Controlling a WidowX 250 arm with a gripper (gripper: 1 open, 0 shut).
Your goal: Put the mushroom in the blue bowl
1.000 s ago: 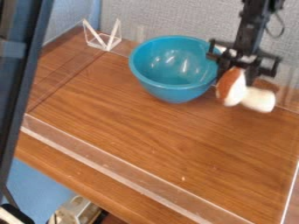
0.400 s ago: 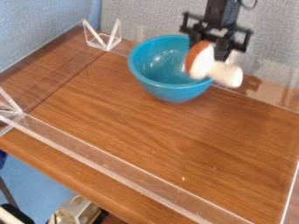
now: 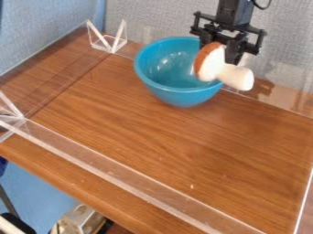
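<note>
While the claw point(image 3: 225, 52) pinches the mushroom point(image 3: 221, 69) by its orange cap, the cream stem slants out toward four o'clock. The mushroom hangs at the blue bowl's point(image 3: 174, 71) three o'clock rim; the bowl's hollow lies toward nine o'clock.

Black end effector point(image 3: 228, 47) with thin, angular metal fingers.
</note>
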